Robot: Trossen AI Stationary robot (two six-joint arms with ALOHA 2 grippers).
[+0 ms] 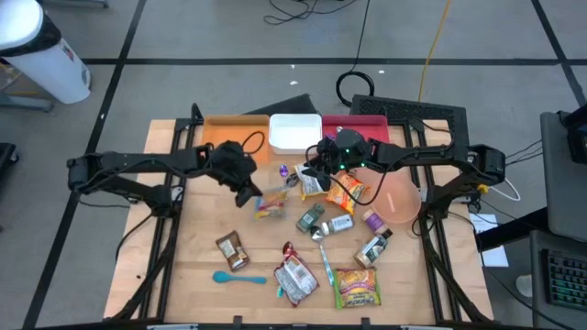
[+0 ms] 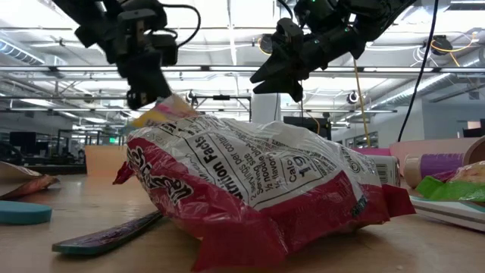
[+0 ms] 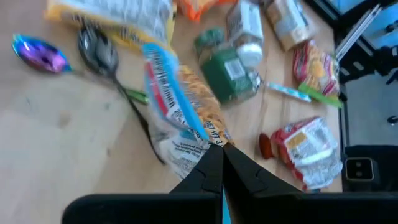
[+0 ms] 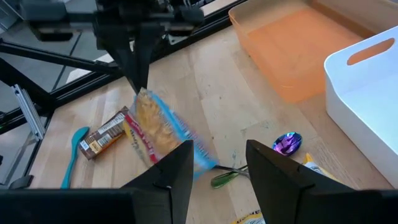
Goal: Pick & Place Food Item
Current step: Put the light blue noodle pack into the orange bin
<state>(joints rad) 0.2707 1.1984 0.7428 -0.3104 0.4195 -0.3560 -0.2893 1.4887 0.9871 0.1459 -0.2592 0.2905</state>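
Hanging from the left claw (image 1: 249,194), pinched by one corner, a blue-edged snack pack (image 1: 270,206) dangles over bare table (image 1: 193,220), the orange bin (image 1: 225,131) beyond it. The right wrist view shows the pack lifted clear; the low view mostly hides it. Right of it, the right claw (image 1: 310,170) hovers, fingers apart and empty, just in front of the white bin (image 1: 295,133)

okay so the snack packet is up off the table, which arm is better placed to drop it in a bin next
Left. The left gripper is shut on the snack packet, lifted above the table, with the orange bin close behind it. The right gripper hovers open and empty near the white bin.
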